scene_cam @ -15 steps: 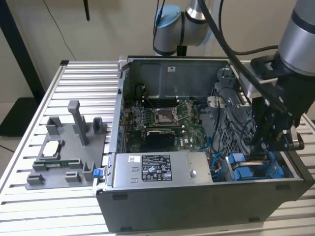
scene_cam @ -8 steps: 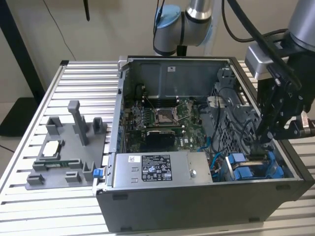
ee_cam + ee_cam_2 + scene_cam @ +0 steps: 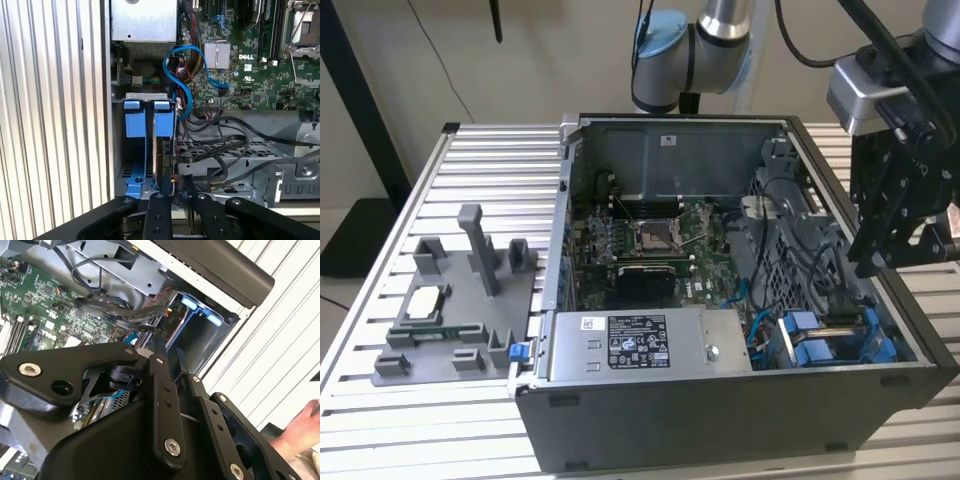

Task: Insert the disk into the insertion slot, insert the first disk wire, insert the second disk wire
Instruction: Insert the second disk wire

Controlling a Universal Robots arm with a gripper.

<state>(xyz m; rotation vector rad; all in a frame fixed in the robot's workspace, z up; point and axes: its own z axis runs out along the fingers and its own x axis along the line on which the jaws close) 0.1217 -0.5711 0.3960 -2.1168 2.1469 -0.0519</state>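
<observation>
The gripper (image 3: 175, 187) hangs just over the disk (image 3: 161, 150), which stands edgewise in the insertion slot (image 3: 145, 100). Its fingertips are hidden, so whether they grip is unclear.

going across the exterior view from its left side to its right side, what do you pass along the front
Grey fixture tray → silver power-supply box → blue disk carrier in the case's bay → black gripper above the case's edge.

Silver-and-blue arm (image 3: 705, 45), black screw-studded hand (image 3: 886, 225).
</observation>
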